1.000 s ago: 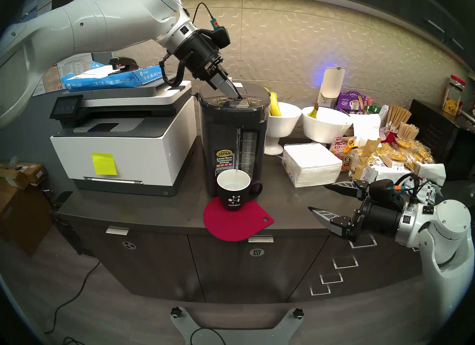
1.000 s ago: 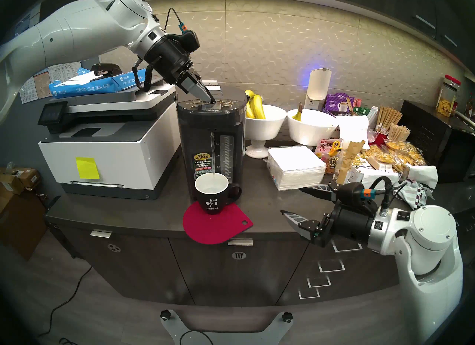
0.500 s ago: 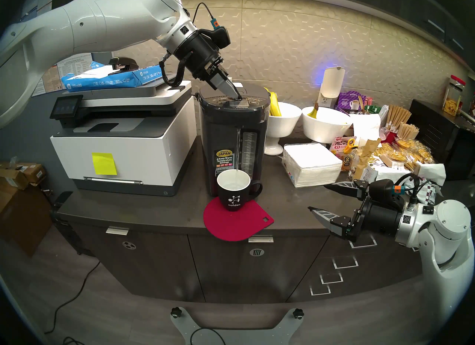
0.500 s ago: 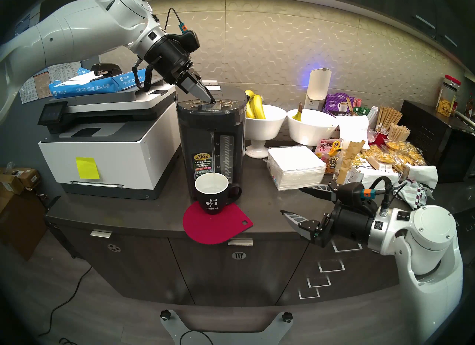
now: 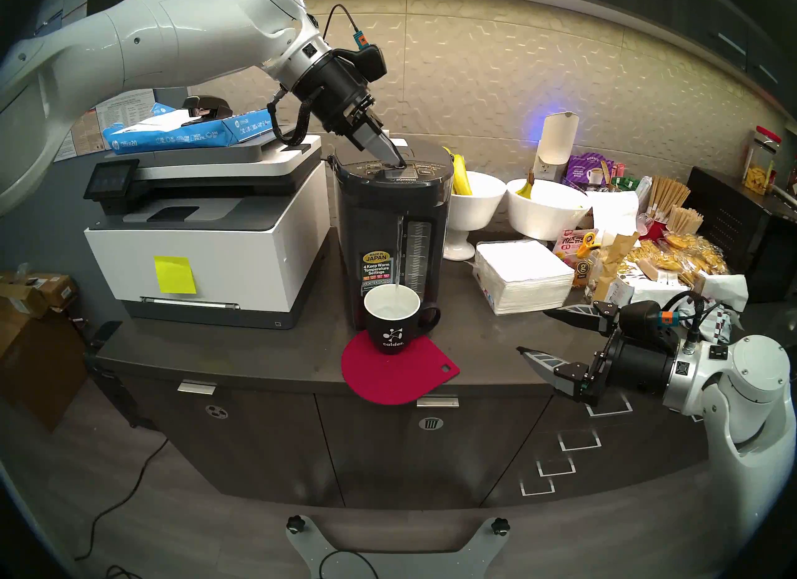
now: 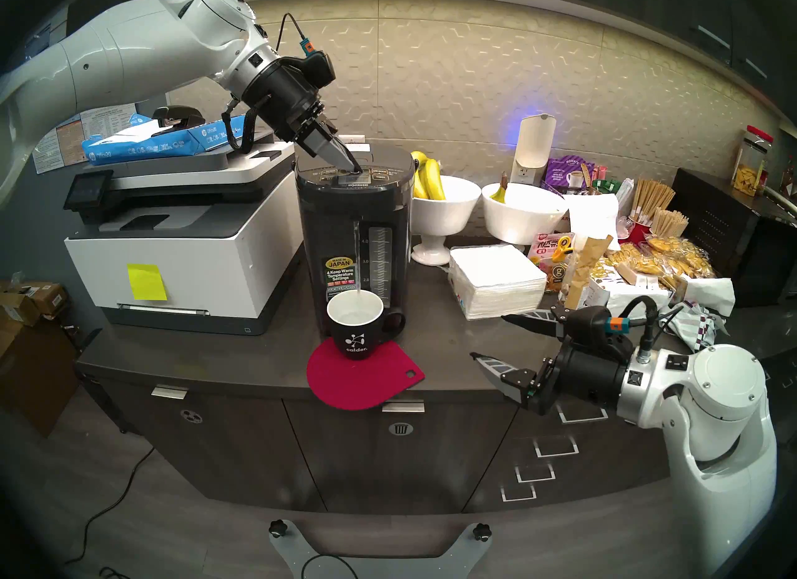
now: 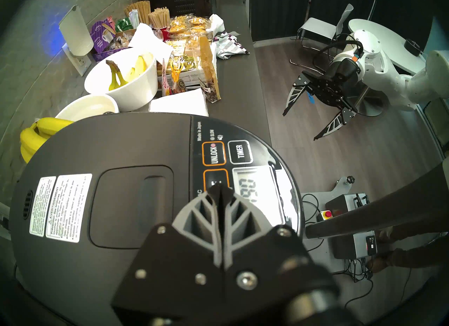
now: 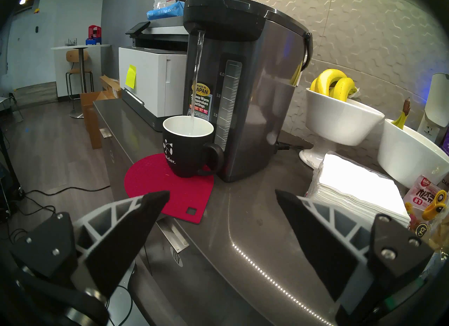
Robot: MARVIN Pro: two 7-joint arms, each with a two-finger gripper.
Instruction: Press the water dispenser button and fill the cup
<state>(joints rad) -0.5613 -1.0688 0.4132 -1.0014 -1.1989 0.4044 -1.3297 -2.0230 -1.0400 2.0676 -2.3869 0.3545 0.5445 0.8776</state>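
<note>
Step in hand: dispensing. L gripper [image 5: 399,161], jaws closed w/ nothing between them, tips pressed down on the button [image 7: 217,181] on top of the water dispenser [image 5: 392,228]. In the L wrist view the gold-outlined button sits just below UNLOCK [image 7: 213,153] and next to the LCD [image 7: 252,192]; its lettering is mostly hidden by the tips.

Water stream [image 8: 197,75] runs from the spout straight into the cup [image 5: 392,321]. Cup stands upright on the red mat [image 5: 399,375], touching or just in front of the dispenser's base, handle to the right. Printer [image 5: 207,237] just left of the dispenser; napkin stack [image 5: 522,276] and banana bowls [image 5: 474,207] to the right, apart from the cup.

R gripper [image 5: 539,332] hangs near the counter's front edge, well right of the cup, jaws wide open, empty.

Fill level: water visible in the cup but well below the rim, approx partway; exact depth hard to tell.

Next, my guess: hold pressure on the button w/o sliding onto UNLOCK, watch the level, lift straight off before it nears the rim. Risk: overfill onto the mat, hot splash.
</note>
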